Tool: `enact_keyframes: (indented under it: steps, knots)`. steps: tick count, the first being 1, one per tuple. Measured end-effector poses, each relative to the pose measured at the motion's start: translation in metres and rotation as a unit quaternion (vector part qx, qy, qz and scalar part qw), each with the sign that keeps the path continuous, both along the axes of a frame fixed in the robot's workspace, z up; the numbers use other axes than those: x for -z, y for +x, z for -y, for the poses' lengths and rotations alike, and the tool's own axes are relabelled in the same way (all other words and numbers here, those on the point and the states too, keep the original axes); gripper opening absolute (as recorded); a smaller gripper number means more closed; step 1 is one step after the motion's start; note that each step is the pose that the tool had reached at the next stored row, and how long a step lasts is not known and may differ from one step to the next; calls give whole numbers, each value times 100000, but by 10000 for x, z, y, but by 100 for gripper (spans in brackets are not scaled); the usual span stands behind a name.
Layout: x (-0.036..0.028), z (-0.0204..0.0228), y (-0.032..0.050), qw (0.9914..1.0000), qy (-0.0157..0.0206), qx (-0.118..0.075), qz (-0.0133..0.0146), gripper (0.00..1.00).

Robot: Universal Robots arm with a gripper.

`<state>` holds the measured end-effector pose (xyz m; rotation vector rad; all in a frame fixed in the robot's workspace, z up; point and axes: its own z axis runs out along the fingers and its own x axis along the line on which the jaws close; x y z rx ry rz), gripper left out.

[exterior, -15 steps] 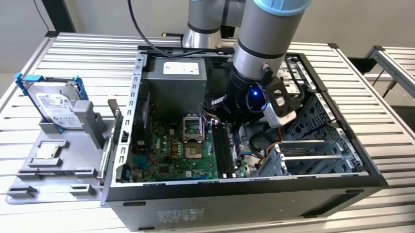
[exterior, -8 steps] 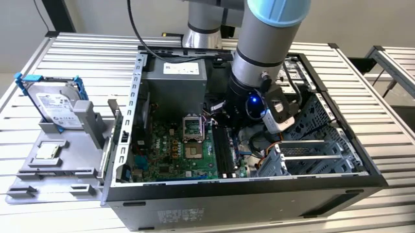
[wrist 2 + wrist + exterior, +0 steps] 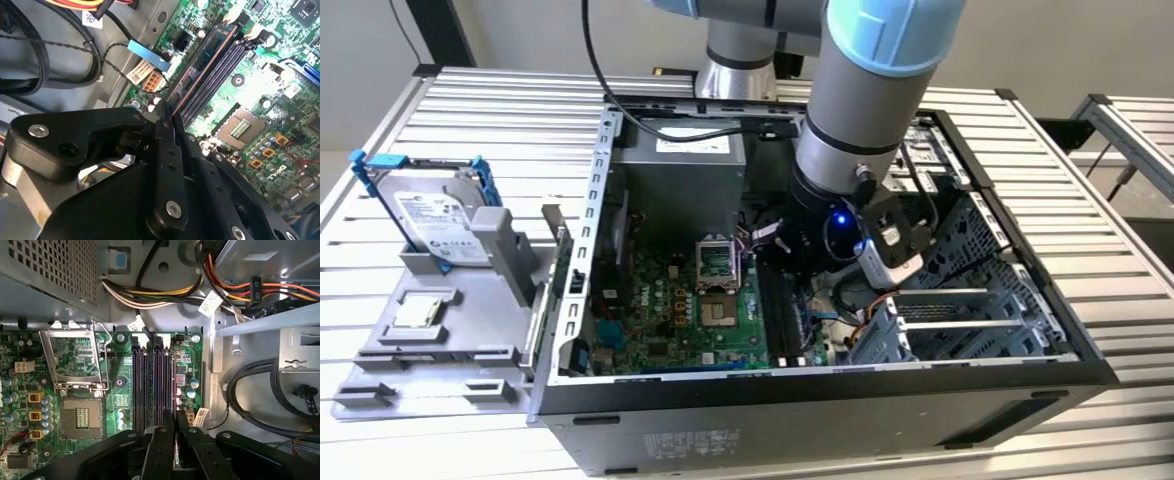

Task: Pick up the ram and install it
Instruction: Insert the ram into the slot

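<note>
My gripper [image 3: 787,250] is down inside the open computer case [image 3: 574,250], over the motherboard. Its two black fingers [image 3: 172,150] are shut on the ram [image 3: 205,65], a thin dark stick with a copper-coloured edge. The ram reaches out from the fingertips along the black memory slots [image 3: 222,67]. In the first wrist view the ram [image 3: 173,385] shows edge-on, in line with the slot nearest the board's edge, with my gripper [image 3: 175,421] closed around it. Whether the ram sits in that slot I cannot tell.
An open CPU socket [image 3: 80,417] lies beside the slots [image 3: 147,390]. Bundled cables [image 3: 150,292] and black leads [image 3: 250,390] run close by. Outside the case, on the exterior view's left, a silver hard drive in a blue bracket [image 3: 434,215] stands on a grey fixture [image 3: 440,340].
</note>
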<state>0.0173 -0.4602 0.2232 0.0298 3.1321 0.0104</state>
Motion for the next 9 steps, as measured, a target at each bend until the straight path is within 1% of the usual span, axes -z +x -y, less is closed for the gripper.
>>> enact_keyframes:
  steps: [3,9]
  knots:
    - [32,0,-2,100000,-8,-10,-45,0]
    - [38,-4,-13,100000,-13,0,-84,0]
